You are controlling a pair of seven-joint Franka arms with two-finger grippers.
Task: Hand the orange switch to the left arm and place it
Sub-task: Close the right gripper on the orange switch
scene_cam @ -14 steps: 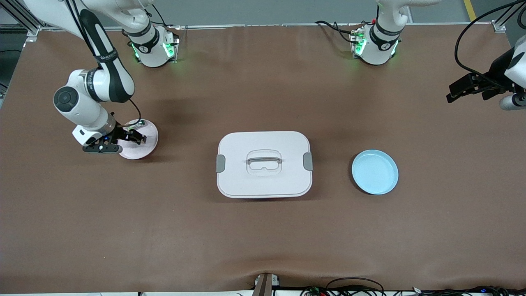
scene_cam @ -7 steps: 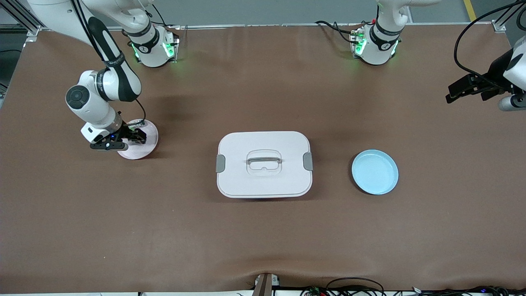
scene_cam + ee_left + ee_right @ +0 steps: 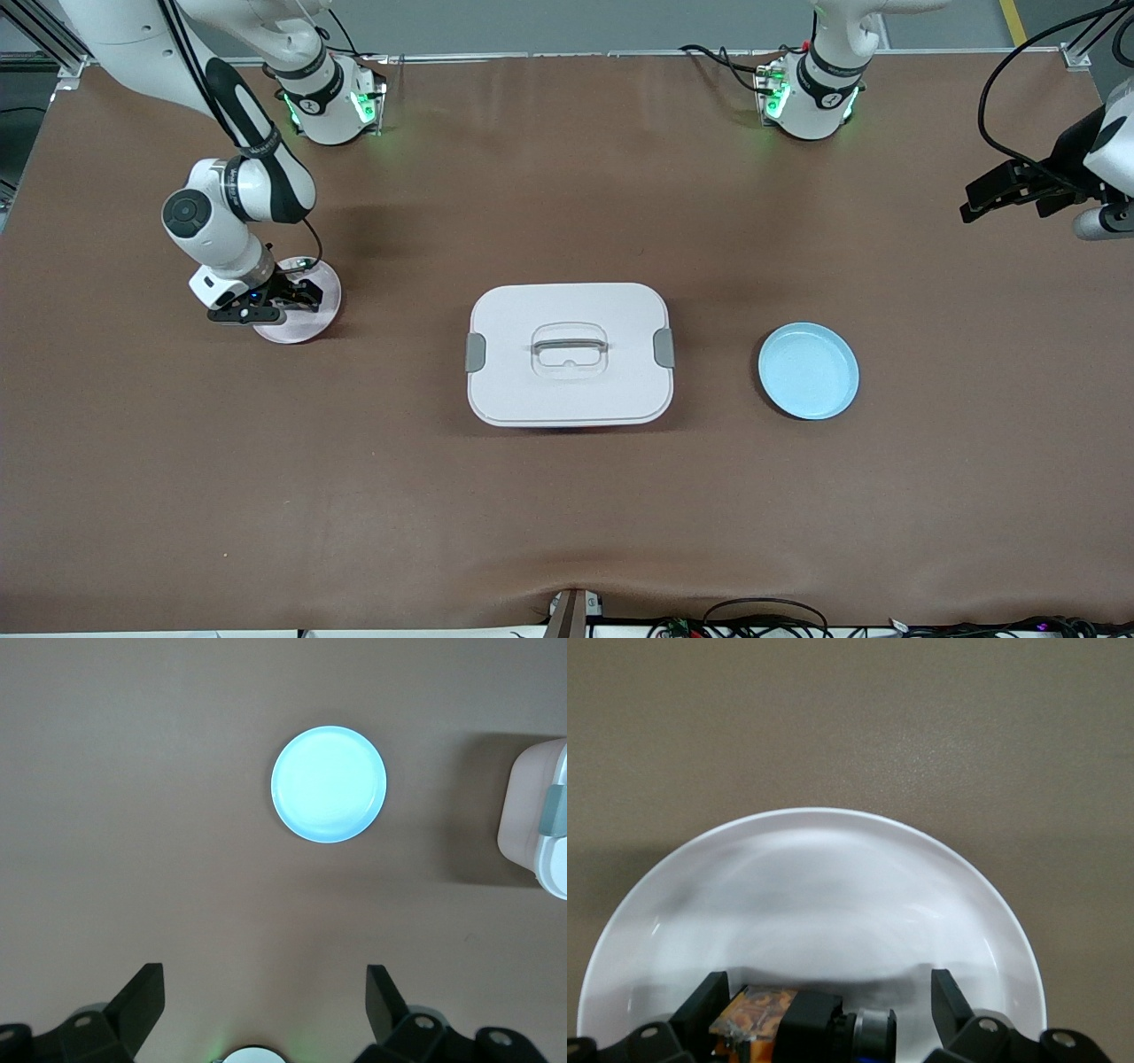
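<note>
The orange switch (image 3: pixel 799 1024), a small black part with an orange end, lies on the pink plate (image 3: pixel 323 306) at the right arm's end of the table. My right gripper (image 3: pixel 299 295) is low over that plate and open. In the right wrist view its fingers (image 3: pixel 709 992) stand on either side of the switch, with a gap at the grey end. My left gripper (image 3: pixel 974 202) hangs open and empty in the air over the left arm's end of the table. The white box (image 3: pixel 569 354) sits mid-table between the two plates.
A light blue plate (image 3: pixel 808 370) lies between the box and the left arm's end; the left wrist view shows this blue plate (image 3: pixel 329 784) and a corner of the box (image 3: pixel 536 819). Cables run along the table edge nearest the front camera.
The right arm's wrist and elbow have swung toward the box while its gripper came down to the pink plate. The left arm has barely moved.
</note>
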